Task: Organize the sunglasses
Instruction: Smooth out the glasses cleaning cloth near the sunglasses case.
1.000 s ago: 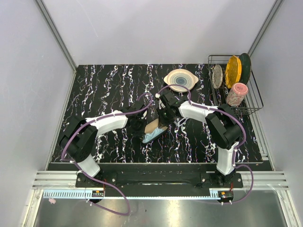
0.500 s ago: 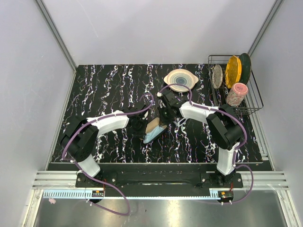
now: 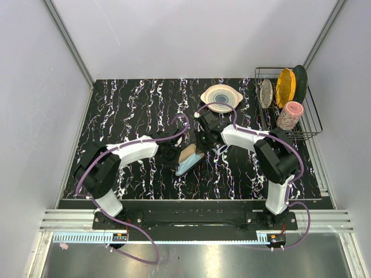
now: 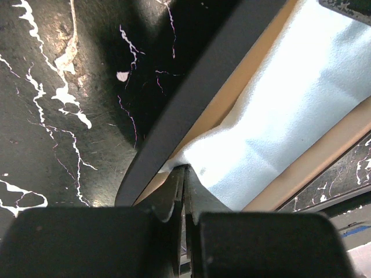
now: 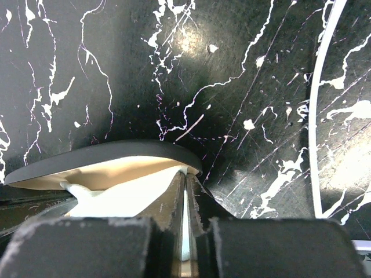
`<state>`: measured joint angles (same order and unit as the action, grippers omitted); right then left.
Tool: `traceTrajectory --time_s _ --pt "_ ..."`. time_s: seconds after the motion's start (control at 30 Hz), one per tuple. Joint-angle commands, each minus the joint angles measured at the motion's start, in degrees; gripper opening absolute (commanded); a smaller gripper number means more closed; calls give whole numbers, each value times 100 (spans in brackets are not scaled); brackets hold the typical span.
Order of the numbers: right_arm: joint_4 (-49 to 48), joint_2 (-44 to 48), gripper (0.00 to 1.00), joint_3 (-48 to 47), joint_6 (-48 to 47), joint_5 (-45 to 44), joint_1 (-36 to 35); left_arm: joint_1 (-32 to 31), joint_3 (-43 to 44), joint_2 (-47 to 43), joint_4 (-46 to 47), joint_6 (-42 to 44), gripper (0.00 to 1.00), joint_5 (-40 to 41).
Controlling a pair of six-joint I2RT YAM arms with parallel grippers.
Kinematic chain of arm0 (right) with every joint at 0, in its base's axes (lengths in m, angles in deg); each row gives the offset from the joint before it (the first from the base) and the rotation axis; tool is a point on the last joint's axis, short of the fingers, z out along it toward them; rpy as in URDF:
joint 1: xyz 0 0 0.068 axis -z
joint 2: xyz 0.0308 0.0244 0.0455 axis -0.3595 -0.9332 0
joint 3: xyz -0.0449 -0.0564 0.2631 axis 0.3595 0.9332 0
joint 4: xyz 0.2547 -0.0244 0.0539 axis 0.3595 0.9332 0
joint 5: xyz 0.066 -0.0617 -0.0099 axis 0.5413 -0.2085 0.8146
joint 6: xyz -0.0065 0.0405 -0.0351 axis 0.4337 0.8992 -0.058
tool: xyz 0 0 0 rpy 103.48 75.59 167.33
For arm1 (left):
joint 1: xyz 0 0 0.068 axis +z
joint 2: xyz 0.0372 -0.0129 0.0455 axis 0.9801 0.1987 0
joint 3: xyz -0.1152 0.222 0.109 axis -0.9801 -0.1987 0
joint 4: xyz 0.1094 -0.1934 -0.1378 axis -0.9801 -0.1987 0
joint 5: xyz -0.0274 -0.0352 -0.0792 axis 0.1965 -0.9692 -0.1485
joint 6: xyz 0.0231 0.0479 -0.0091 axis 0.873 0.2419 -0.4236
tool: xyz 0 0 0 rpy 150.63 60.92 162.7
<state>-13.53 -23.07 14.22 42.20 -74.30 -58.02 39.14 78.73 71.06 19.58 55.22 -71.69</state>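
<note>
Black marble-pattern table (image 3: pixel 127 110): white veining; it carries every item listed.
Case (image 4: pixel 191 98): black oblong shell with tan lining, lying open near the table's centre, slightly toward 6 o'clock in the overhead view.
Cloth (image 4: pixel 278 110): light blue, spread over the tan lining and covering most of the interior.
Sunglasses: white-framed, on the table just right of the right gripper. Only cloth and lining show inside the case.
Left gripper (image 4: pixel 184 174): at the case's 9 o'clock side. The claw is clenched, fingers pressed together, with the tips at the cloth's corner just inside the black rim. Whether any cloth is pinched cannot be told.
Right gripper (image 5: pixel 185 176): at the case's 1 o'clock end, under the curved black edge. The claw is clenched to a hairline slit with a pale strip showing in it. Whether this is gripped cloth cannot be told.
Plate (image 3: pixel 221 97): pale with ringed glaze, at 12 o'clock from the case, apart from both arms.
Wire rack (image 3: pixel 313 124): at 2 o'clock, on the table's edge. It holds upright dishes, including a yellow dish (image 3: pixel 285 87), and a pink cup (image 3: pixel 289 115).
</note>
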Motion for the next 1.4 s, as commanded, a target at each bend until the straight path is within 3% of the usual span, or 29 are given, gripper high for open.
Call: traceTrajectory --time_s 0.0,0.1,0.3,0.47,0.7,0.97,1.37 --pt "-170 212 11 -12 28 -240 83 -33 11 -165 -387 82 0 371" --pt "-179 229 15 -12 54 -240 91 -33 37 -253 -510 82 0 476" --pt "-179 422 31 -29 107 -319 100 -33 143 -552 -809 126 0 695" --pt "-170 668 32 -56 98 -336 100 -33 380 -789 -862 118 0 679" --pt "-83 792 34 -108 -113 -47 91 -33 608 -782 -230 -75 10 223" --pt "339 581 31 -91 -342 920 48 -33 582 -193 281 -313 8 -463" --pt "59 1020 29 1016 -52 1052 -40 -59 38 -157 421 -295 6 -658"
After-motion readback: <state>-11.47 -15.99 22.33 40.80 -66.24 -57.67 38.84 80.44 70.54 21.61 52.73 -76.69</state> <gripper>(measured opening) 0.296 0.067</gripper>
